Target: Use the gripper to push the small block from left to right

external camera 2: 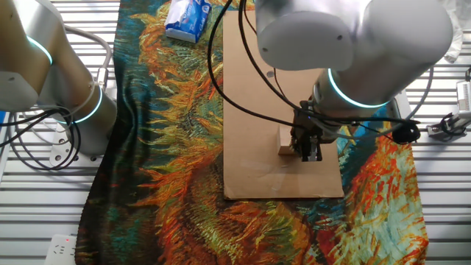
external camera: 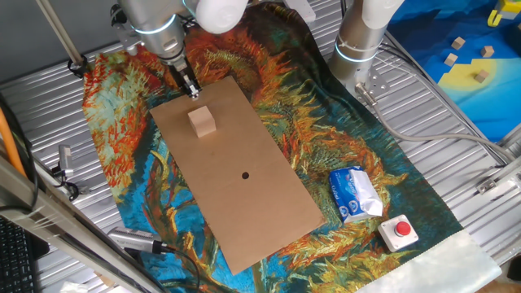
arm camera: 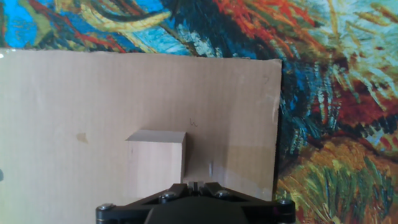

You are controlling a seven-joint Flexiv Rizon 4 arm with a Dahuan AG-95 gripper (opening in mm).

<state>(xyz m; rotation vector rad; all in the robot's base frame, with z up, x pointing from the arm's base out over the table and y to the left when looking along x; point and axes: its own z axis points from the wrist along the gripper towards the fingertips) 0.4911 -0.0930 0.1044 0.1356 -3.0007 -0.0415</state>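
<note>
We see the gripper point(external camera: 193, 91) hanging low over one end of a brown board point(external camera: 244, 191), its jaws pressed together into a single narrow black tip with nothing pinched between them. The small block point(external camera: 203, 121) rests on the board just beside that tip; in the hand view the block point(arm camera: 156, 163) fills the space right ahead of the gripper point(arm camera: 194, 185), slightly to one side of it, and we cannot tell whether the two touch. From the other fixed view the block point(external camera 2: 285, 143) peeks out next to the gripper point(external camera 2: 310, 152), partly hidden by it. The board lies on a bright sunflower-patterned cloth point(external camera: 122, 138) spread over the table point(external camera: 32, 98). A blue-and-white packet point(external camera: 355, 194) and a red button point(external camera: 400, 230) sit on the cloth, well apart from the block.
</note>
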